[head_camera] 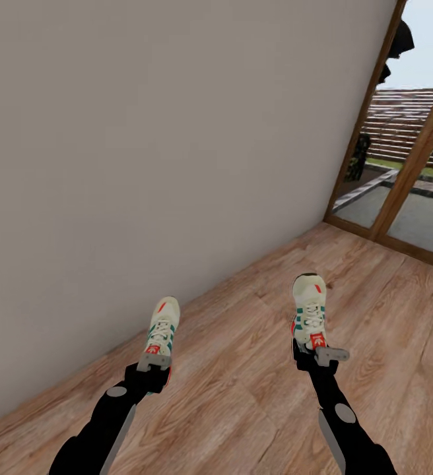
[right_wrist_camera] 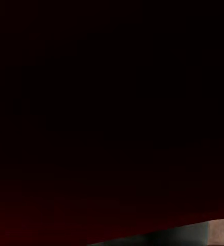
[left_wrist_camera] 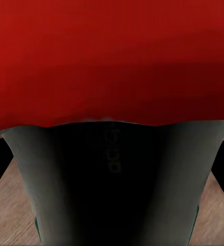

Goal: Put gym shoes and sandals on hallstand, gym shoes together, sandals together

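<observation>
Carrying one gym shoe per arm: left shoe (head_camera: 162,328) gripped at the heel by the left jaws (head_camera: 153,362), right shoe (head_camera: 309,309) likewise clenched in the right jaws (head_camera: 323,353). Held by the heels, toes pointing away, apparently for sliding onto a shelf side by side. Hanging above the corridor floor (head_camera: 243,369) near the plain wall (head_camera: 150,132) (glass door (head_camera: 401,165) far right).

Two gym shoes (head_camera: 162,328) (head_camera: 309,305), apparently one per tool.
</observation>
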Tool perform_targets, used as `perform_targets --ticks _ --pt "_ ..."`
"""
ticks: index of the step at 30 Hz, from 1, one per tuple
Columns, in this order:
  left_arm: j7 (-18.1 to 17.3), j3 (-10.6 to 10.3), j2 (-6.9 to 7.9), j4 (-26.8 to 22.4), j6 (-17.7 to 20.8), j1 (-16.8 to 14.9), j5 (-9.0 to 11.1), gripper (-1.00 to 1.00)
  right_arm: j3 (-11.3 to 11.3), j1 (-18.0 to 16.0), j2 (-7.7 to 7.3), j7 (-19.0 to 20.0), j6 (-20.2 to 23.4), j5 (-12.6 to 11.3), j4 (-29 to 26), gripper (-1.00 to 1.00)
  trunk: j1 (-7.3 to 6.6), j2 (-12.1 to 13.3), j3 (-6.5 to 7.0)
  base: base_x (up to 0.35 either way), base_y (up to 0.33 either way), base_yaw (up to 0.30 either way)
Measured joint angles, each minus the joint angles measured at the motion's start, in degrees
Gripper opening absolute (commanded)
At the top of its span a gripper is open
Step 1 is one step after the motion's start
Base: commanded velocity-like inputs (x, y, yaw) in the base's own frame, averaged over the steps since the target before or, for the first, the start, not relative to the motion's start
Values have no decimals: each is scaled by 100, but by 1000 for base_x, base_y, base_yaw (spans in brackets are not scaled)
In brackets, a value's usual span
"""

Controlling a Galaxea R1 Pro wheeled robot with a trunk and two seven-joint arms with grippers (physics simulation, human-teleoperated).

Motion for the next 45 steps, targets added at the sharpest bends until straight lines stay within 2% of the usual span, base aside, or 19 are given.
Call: perform_targets --ticks 17,45 --pt "-8 -1 0 0 0 0 0 -100 0 0 1 0 0 1 -1 -100 -373 680 305 0 0 -300" --pt "-11 -7 0 0 -1 1 0 -100 0 0 -2 0 0 0 0 -100 -373 682 305 0 0 -300"
